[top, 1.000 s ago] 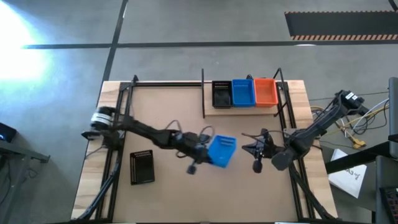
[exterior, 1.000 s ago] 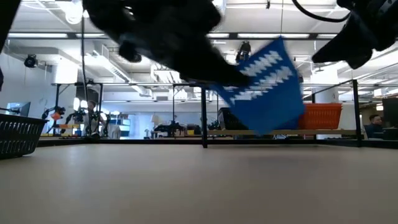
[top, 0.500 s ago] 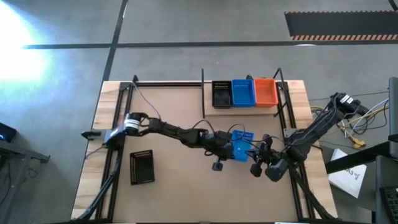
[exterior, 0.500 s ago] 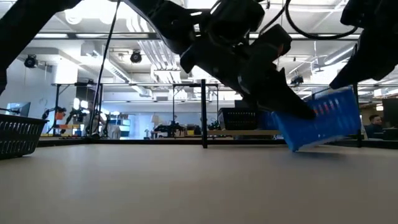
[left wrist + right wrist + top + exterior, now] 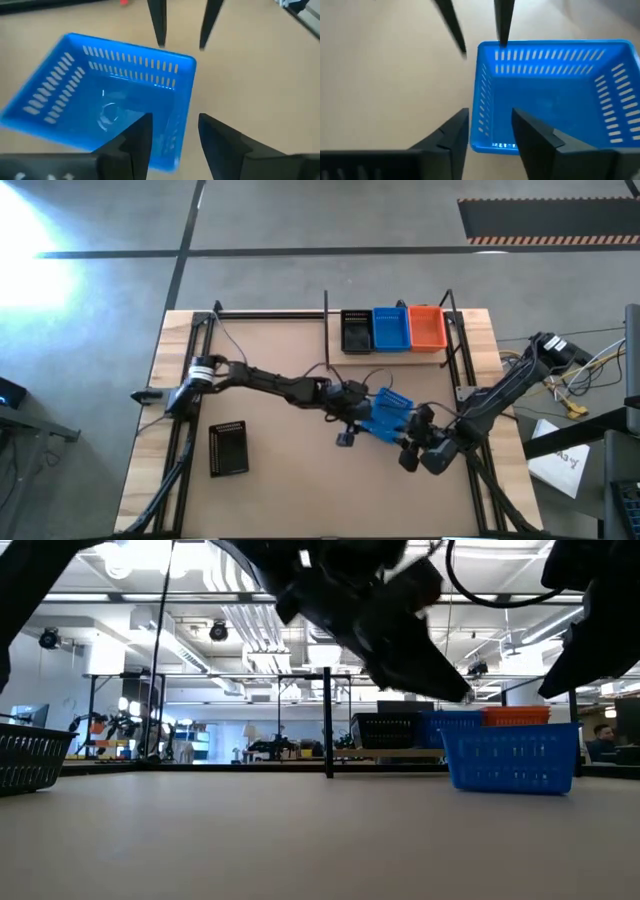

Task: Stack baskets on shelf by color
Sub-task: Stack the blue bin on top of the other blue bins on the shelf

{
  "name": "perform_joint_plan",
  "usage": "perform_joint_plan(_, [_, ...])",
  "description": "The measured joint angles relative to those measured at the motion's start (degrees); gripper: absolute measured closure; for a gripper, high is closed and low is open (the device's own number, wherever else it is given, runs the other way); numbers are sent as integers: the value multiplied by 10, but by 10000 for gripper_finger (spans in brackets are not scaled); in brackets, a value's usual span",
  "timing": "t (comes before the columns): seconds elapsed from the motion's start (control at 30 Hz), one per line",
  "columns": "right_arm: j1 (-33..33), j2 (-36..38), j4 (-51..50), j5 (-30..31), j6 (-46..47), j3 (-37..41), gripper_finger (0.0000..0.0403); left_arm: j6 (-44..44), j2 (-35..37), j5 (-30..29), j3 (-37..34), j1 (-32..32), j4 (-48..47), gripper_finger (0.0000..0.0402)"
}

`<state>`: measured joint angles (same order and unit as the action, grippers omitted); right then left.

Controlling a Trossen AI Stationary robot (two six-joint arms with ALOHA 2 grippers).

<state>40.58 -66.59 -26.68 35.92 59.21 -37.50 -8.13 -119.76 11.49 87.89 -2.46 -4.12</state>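
Note:
A blue basket stands flat on its bottom on the brown tabletop, right of the middle. My left gripper hovers open over its left end, one finger above the inside and one outside the end wall. My right gripper hovers open over the opposite end wall the same way. In the low view both grippers stand above the rim. On the shelf at the far right sit a black basket, a blue one and an orange one.
A lone black basket rests on the table's near left. Thin black frame rods and upright posts border the board and the shelf. Bare tabletop lies between the black basket and the blue one.
My left gripper has carried the tilted blue basket toward the table's right edge and down. My right gripper has closed in on the basket from the right. The basket now stands level on the table, and my left gripper has let go of it.

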Motion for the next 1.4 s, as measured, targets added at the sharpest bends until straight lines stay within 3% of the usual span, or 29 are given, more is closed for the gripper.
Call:
perform_joint_plan(0.1, [0,-30,5,0,-14,-14,239,-3,42,0,-29,7,-35,256])
perform_joint_plan(0.23, [-6,-77,5,-1,-43,-43,226,-2,89,-24,-118,17,-8,256])
perform_joint_plan(0.37, [-26,-121,-2,-4,-71,-78,227,12,133,-61,-232,22,112,256])
perform_joint_plan(0.67, [-109,-196,-95,-68,-93,-147,263,107,143,-61,-427,20,488,256])
perform_joint_plan(0.8, [-135,-223,-91,-123,-143,-162,304,108,143,-61,-451,20,525,256])
perform_joint_plan(0.97, [-141,-231,-123,-149,-198,-188,381,108,143,-60,-457,20,527,255])
perform_joint_plan(1.1, [-128,-202,-184,-154,-271,-222,392,106,142,-60,-461,20,526,255])
perform_joint_plan(1.3, [-122,-132,-285,-145,-475,-273,394,93,142,-60,-464,19,522,255])
perform_joint_plan(1.4, [-140,-99,-317,-70,-550,-286,394,92,142,-60,-464,19,521,255])
